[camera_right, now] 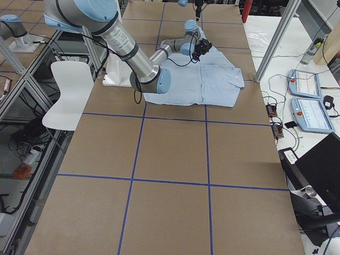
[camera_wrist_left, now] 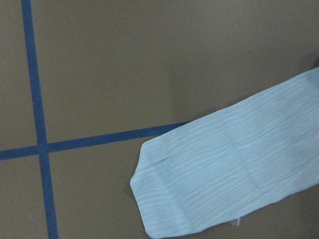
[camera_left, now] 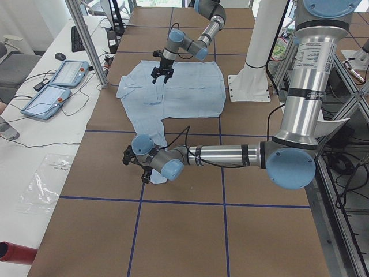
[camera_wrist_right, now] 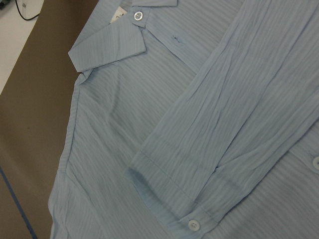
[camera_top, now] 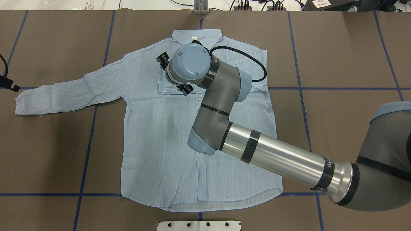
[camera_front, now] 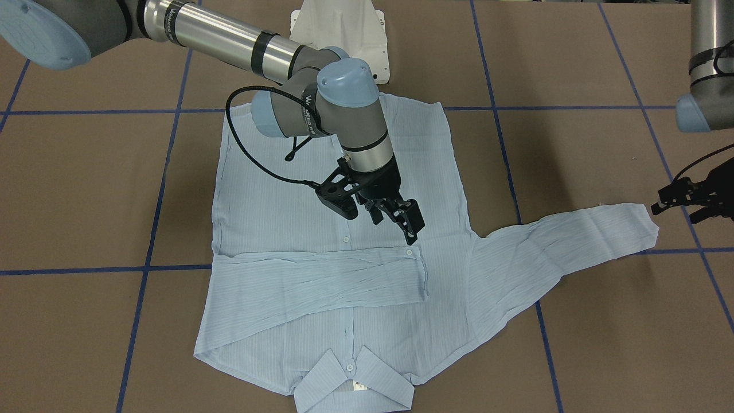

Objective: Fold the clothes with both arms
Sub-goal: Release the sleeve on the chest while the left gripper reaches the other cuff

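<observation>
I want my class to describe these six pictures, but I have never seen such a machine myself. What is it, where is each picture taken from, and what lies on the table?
These are two robot arms, each ending in a two-finger gripper, at a brown table marked with blue tape. One camera looks down from behind the robot, one faces it across the table, two look along the table from its ends, and one sits on each wrist. A light blue shirt lies flat, buttons up. One sleeve is folded across the chest; the right gripper hangs just above it, seemingly open, holding nothing. The other sleeve lies stretched out. The left gripper is beside its cuff, which lies free; open or shut, I cannot tell.
</observation>
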`<state>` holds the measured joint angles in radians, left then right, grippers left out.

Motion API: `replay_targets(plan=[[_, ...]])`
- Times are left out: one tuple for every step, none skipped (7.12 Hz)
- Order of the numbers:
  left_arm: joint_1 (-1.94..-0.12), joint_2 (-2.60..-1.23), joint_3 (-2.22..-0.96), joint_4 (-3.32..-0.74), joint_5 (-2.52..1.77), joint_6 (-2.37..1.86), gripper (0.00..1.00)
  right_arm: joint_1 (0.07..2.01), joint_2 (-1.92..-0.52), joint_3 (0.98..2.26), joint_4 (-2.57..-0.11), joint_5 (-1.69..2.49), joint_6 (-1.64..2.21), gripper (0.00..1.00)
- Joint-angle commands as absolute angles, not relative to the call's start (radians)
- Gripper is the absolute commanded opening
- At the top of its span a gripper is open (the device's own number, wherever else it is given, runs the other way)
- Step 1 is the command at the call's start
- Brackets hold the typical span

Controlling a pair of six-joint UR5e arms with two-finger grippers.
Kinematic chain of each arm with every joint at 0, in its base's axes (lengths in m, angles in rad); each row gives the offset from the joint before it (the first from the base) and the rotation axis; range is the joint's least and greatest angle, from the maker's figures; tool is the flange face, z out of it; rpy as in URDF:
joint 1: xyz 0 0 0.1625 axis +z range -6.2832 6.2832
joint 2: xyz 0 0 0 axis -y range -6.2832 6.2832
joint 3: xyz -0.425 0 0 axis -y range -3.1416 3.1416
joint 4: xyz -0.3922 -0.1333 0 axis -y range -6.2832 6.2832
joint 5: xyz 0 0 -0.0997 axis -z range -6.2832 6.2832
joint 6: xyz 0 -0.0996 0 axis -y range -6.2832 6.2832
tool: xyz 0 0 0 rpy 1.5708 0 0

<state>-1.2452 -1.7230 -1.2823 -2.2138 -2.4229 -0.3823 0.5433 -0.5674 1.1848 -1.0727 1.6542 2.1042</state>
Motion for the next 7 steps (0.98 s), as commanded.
replay_targets(plan=[[-1.209, -1.775, -1.177, -2.241, -2.424, -0.383, 0.93, 0.541, -0.589, 1.186, -1.069, 1.649, 2.073, 1.00], [-1.207, -1.779, -1.161, -2.252, -2.424, -0.383, 0.92, 0.541, -0.591, 1.186, -1.069, 1.649, 2.072, 1.00], [-1.204, -1.781, -1.140, -2.255, -2.425, -0.382, 0.90, 0.541, -0.588, 1.186, -1.069, 1.649, 2.072, 1.00], [-1.200, -1.782, -1.131, -2.255, -2.424, -0.382, 0.88, 0.541, -0.586, 1.186, -1.069, 1.649, 2.072, 1.00], [-1.198, -1.782, -1.111, -2.263, -2.424, -0.382, 0.84, 0.541, -0.586, 1.186, -1.069, 1.646, 2.072, 1.00], [-1.192, -1.782, -1.105, -2.263, -2.424, -0.383, 0.77, 0.541, -0.586, 1.186, -1.068, 1.646, 2.072, 1.00], [-1.192, -1.782, -1.103, -2.261, -2.424, -0.383, 0.61, 0.540, -0.584, 1.186, -1.069, 1.644, 2.072, 1.00]])
